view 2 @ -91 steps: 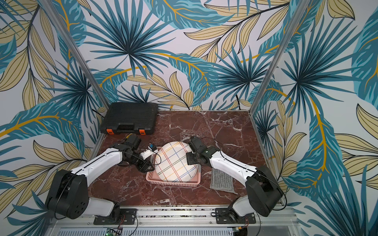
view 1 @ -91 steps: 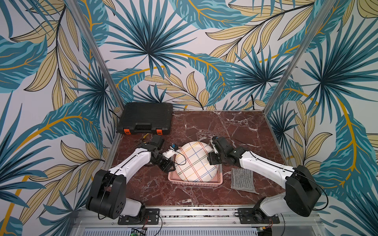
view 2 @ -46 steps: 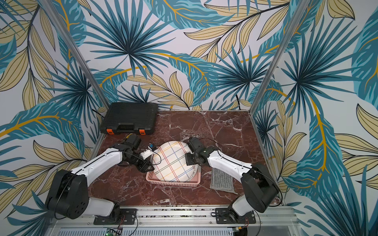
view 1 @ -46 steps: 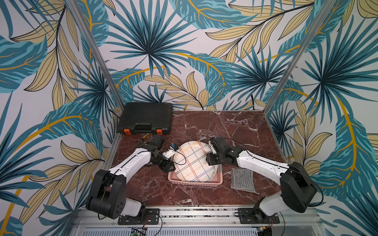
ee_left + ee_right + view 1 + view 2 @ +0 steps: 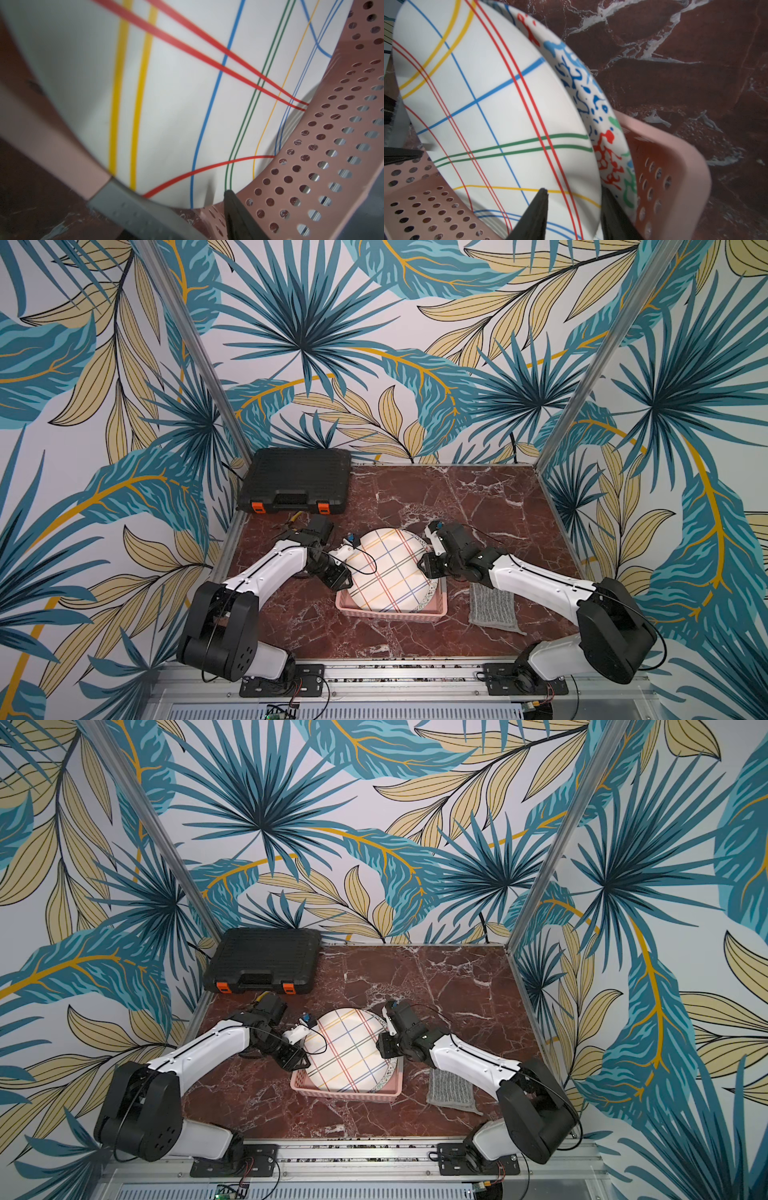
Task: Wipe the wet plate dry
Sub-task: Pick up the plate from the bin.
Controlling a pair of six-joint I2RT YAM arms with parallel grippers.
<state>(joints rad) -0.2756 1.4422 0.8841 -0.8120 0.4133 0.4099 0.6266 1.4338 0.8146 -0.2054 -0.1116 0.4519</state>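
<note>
Wet-plate duty on the marble counter (image 5: 457, 506): plaid-lined plate (image 5: 388, 568) propped on edge in a pink perforated basket (image 5: 390, 616), leaning back on a second, speckled plate (image 5: 604, 133), seen so in both top views. Flanked at the rim by both arms. Right gripper (image 5: 573, 193) poised with jaws spread either side of the plaid plate's edge, one over the lined face, one in the gap before the speckled plate; not seen pressing home. Left gripper (image 5: 343, 574) set at the opposite edge, low by the basket wall, jaws standing apart in its wrist view with the rim near them; cannot tell whether pinching or merely bracketing. Grey ribbed cloth (image 5: 492, 608) lying flat on the counter just beside the basket, untouched by either arm.

Judged stiff and unyielding, smooth-glazed and likely slick while wet, probably breakable if dropped or knocked against its neighbour; moderate weight for a one-sided pinch. Best taken at the upper rim, clear of the basket, with one jaw on each face and deep enough to resist swinging; better yet, held at two opposite points. No droplets distinguishable on the surface.

No brand, label or lettering legible anywhere: only coloured stripes on the plate, blotches on the one behind, and orange latches on the black case (image 5: 299, 479) at the back of the counter.
</note>
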